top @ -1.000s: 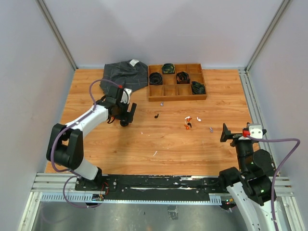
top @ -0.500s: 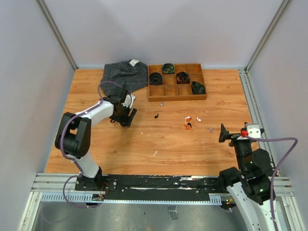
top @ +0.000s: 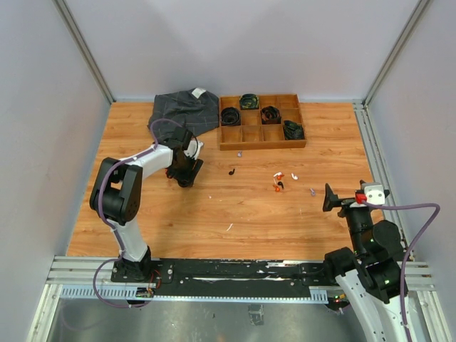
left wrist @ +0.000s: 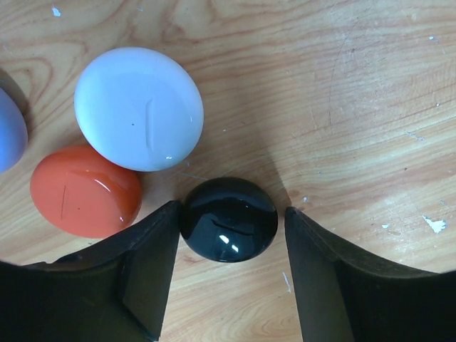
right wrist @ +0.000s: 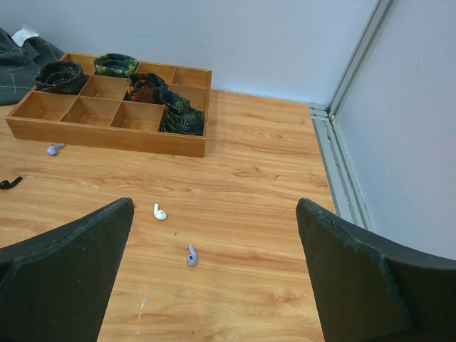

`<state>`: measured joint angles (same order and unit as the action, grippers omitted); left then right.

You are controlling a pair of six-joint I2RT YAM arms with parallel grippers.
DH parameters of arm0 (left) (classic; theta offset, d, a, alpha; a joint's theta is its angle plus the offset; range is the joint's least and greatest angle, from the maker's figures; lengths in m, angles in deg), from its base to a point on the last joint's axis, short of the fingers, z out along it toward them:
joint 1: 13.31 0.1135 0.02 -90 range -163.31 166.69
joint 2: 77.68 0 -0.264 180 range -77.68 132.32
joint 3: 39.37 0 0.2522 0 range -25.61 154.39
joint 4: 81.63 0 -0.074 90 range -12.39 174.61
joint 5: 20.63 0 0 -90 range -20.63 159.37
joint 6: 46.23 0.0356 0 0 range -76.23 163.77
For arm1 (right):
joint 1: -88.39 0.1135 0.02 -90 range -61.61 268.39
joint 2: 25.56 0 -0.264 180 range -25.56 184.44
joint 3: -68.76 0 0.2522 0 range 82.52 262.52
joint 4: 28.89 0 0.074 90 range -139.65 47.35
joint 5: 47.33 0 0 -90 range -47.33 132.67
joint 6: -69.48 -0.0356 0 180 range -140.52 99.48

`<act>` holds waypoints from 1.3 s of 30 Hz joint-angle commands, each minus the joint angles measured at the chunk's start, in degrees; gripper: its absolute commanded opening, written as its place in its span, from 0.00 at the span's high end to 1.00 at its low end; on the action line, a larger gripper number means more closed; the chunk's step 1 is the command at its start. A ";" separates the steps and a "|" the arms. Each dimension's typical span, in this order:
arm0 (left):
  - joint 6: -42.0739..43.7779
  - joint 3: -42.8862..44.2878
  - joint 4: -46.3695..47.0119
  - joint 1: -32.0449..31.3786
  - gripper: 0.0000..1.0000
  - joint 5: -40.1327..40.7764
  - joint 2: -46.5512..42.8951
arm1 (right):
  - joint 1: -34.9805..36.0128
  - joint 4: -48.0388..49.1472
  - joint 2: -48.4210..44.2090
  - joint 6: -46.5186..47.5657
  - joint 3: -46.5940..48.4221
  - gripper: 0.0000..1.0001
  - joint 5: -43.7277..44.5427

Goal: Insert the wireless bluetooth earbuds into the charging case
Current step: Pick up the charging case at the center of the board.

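My left gripper point(left wrist: 231, 209) straddles a glossy black round charging case point(left wrist: 228, 219) on the table. Its left finger touches the case, the right finger stands a sliver off, so the jaws are open. A white case point(left wrist: 139, 108), an orange case point(left wrist: 85, 191) and a pale blue one point(left wrist: 11, 132) lie just beyond. The earbuds lie loose mid-table: a black one point(top: 232, 171), an orange and white cluster point(top: 278, 178), a white one point(right wrist: 159, 211) and a purple one point(right wrist: 191, 255). Another purple one point(right wrist: 54, 148) rests by the tray. My right gripper point(right wrist: 214, 205) hovers wide open and empty, short of them.
A wooden compartment tray point(top: 228, 144) with coiled belts stands at the back. A dark folded cloth point(top: 185, 110) lies to its left, close behind my left gripper point(top: 184, 171). A metal rail point(top: 367, 142) runs along the right table edge near my right gripper point(top: 329, 198).
The left jaws have narrowed around the black case while the left arm's elbow swung in. The right gripper has drifted slightly left.
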<state>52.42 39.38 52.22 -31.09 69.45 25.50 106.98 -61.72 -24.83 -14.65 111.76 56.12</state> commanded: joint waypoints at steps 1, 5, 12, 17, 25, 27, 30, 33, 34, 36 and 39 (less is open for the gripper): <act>0.64 0.28 -1.68 -0.07 0.37 -1.21 0.82 | -0.40 1.95 -1.12 -0.59 -0.58 0.01 -1.57; -0.61 -0.44 -1.78 -0.23 0.45 -3.42 -1.22 | -0.40 1.98 -1.15 -0.60 -0.45 0.02 -2.52; -5.84 -1.42 0.31 -3.59 0.51 -4.28 -5.15 | -0.40 1.35 -0.12 -0.88 0.47 0.01 -10.81; -10.69 -4.00 7.71 -8.54 0.52 -4.03 -8.34 | -0.35 0.82 5.22 -3.98 2.37 0.01 -19.59; -14.77 -15.08 25.99 -16.40 0.53 -1.08 -18.57 | -0.31 1.93 13.13 -8.66 4.42 0.01 -27.39; -13.84 -18.26 30.10 -18.21 0.53 0.39 -20.72 | -0.30 2.72 15.07 -9.65 4.53 0.01 -30.02; -12.35 -21.36 36.16 -20.84 0.54 2.30 -23.67 | -0.27 2.23 21.20 -12.35 6.38 0.01 -33.31; -11.68 -25.31 43.89 -23.73 0.55 2.73 -26.18 | -0.31 1.99 27.57 -13.34 8.97 0.01 -39.49; -11.40 -26.49 46.33 -24.59 0.55 2.74 -26.94 | -0.31 1.89 29.60 -13.60 9.76 0.02 -41.36; -10.16 -28.49 50.55 -26.18 0.55 3.08 -27.79 | -0.26 1.90 32.94 -14.48 11.00 0.01 -44.14; -8.36 -31.06 56.63 -27.82 0.55 4.15 -28.28 | -0.31 3.59 38.13 -15.61 11.75 0.01 -49.11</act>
<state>41.14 10.81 95.50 -57.04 71.44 -1.32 106.98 -60.65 8.68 -27.11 120.81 16.45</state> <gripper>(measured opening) 0.561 0.985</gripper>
